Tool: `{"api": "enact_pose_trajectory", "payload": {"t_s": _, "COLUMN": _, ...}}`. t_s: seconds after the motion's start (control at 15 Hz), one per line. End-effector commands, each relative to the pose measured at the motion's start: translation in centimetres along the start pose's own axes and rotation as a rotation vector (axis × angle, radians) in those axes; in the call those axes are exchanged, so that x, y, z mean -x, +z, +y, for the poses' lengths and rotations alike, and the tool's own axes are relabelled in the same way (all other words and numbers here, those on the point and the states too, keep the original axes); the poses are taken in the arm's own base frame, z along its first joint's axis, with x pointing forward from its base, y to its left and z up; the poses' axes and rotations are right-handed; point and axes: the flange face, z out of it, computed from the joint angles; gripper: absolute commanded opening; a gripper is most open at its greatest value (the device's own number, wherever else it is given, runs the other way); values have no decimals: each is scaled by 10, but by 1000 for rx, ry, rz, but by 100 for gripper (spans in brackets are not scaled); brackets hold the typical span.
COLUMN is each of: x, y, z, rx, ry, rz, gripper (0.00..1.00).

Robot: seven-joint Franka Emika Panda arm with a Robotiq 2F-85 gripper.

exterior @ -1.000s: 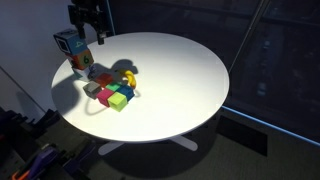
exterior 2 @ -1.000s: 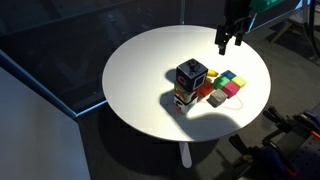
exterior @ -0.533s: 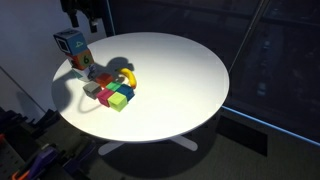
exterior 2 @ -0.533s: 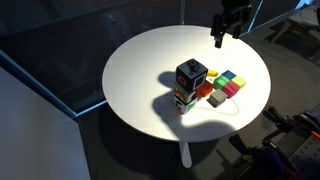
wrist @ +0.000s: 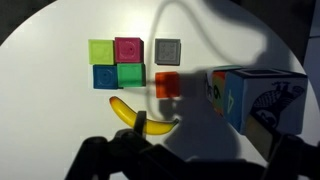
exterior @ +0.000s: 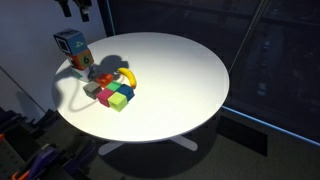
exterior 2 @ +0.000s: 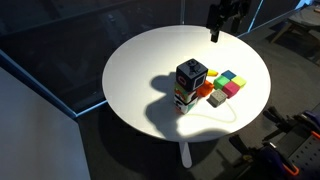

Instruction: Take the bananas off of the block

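The yellow banana lies flat on the white table (wrist: 60, 110), just beside the blue cube (wrist: 105, 77) and green cube (wrist: 131, 74), with one end close to the orange-red cube (wrist: 167, 85). It also shows in an exterior view (exterior: 128, 76) at the edge of the cube cluster (exterior: 112, 93). My gripper (exterior: 77, 8) hangs high above the table's edge, far from the banana, also seen in an exterior view (exterior 2: 220, 14). Its dark fingers (wrist: 190, 165) are spread apart and empty.
A blue-white-orange stack of printed toy blocks (exterior: 72, 50) stands upright next to the cubes, also in an exterior view (exterior 2: 190, 80) and in the wrist view (wrist: 245, 95). Light green (wrist: 102, 50), magenta (wrist: 129, 50) and grey (wrist: 168, 50) cubes lie flat. The round table (exterior: 190, 80) has dark floor around it.
My gripper has risen and pulled back from the table, moving towards the top edge in both exterior views. The banana, cubes and stack of toy blocks have not moved.
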Motion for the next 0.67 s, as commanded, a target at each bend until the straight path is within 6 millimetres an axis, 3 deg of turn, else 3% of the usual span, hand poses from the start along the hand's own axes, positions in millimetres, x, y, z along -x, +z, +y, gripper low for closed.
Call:
{"api": "enact_pose_trajectory", "payload": {"t_s": 0.0, "x": 16, "y": -15, "z": -1, "rx": 5, "ry": 30, "rz": -5, "gripper": 100}}
{"api": "enact_pose_trajectory", "payload": {"t_s": 0.6, "x": 43, "y": -19, "z": 4, "rx": 27, "ry": 21, "rz": -1, "gripper": 100}}
